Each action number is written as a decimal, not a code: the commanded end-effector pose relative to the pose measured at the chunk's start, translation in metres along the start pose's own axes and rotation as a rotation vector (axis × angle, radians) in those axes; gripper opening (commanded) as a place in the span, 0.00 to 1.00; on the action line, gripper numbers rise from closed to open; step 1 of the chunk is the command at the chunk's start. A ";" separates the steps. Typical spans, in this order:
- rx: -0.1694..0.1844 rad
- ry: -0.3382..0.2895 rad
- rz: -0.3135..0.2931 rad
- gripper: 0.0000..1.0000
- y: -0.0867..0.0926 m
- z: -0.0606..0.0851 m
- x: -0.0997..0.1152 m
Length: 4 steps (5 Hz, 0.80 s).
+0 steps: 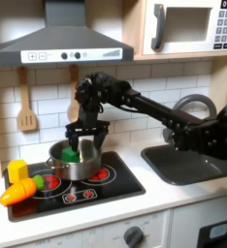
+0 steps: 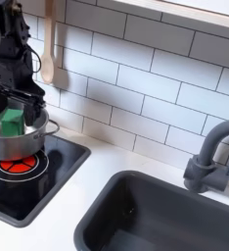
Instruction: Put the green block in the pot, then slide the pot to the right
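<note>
Green block [image 1: 71, 153] sits inside the pot [image 1: 75, 165] at the back middle of the stove; one of each. End effector [image 1: 83, 139] hangs just above the pot, fingers spread apart, holding nothing. First exterior view adds one yellow block [image 1: 17, 171] and one carrot [image 1: 17, 193] left of the pot. Second exterior view shows block [image 2: 10, 121], pot [image 2: 17, 141], end effector [image 2: 19, 98], plus one sink [image 2: 160, 216] and faucet [image 2: 208, 157].
</note>
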<state>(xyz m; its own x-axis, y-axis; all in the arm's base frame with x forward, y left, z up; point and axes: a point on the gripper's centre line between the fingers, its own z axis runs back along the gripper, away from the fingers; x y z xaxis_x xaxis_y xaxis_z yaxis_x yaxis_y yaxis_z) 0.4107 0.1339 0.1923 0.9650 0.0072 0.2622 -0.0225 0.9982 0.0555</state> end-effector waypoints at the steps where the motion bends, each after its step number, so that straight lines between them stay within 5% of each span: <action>1: -0.004 0.048 0.009 1.00 -0.004 -0.010 -0.010; 4: -0.043 0.087 -0.037 1.00 -0.028 -0.014 -0.023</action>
<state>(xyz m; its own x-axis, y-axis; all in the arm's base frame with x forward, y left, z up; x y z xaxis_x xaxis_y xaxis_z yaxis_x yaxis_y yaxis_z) 0.3924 0.1081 0.1696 0.9851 -0.0237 0.1706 0.0211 0.9996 0.0173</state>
